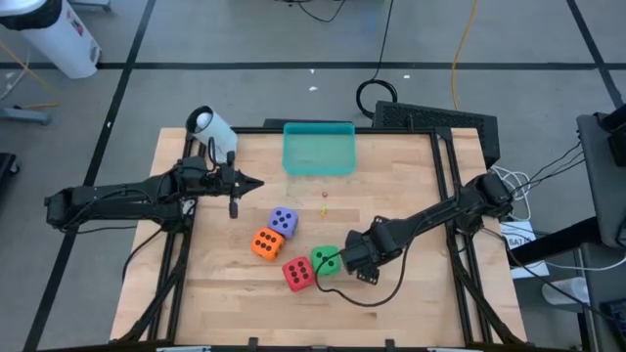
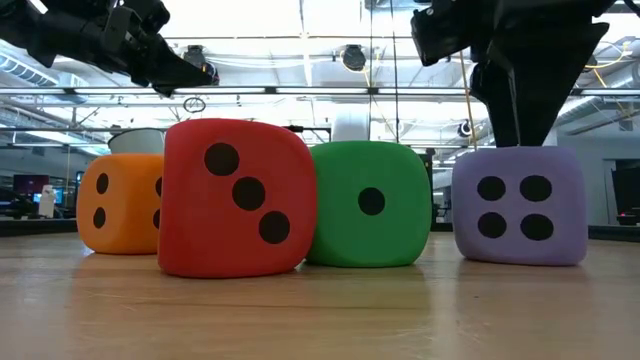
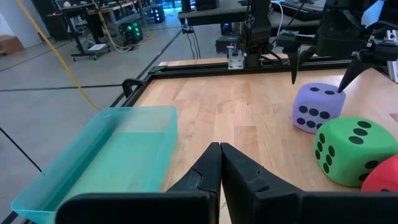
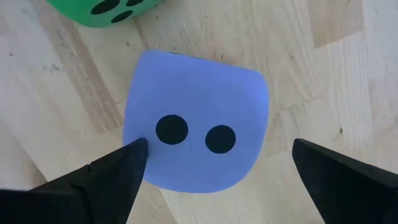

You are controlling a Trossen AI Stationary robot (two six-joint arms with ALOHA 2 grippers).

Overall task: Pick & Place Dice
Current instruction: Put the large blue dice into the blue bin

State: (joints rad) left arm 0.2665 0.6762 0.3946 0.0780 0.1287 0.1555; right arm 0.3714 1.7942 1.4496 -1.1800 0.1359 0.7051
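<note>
Purple die (image 4: 199,93) sits on the wooden table (image 4: 323,81), just right of the green die (image 4: 106,9). The right gripper (image 4: 219,149) hangs over it, fingers spread wide on either side. The left gripper (image 3: 220,152), clenched and empty, hovers near the teal tray (image 3: 74,171), far left.

The overhead camera looks straight down on the whole table (image 1: 391,293). The low one sits at the 6 o'clock edge, close behind the dice, facing 12 o'clock. The left wrist camera faces 3 o'clock across the boards. The right wrist camera looks steeply down, very near a purple die (image 4: 196,118). All four share the green die (image 1: 326,259).
</note>
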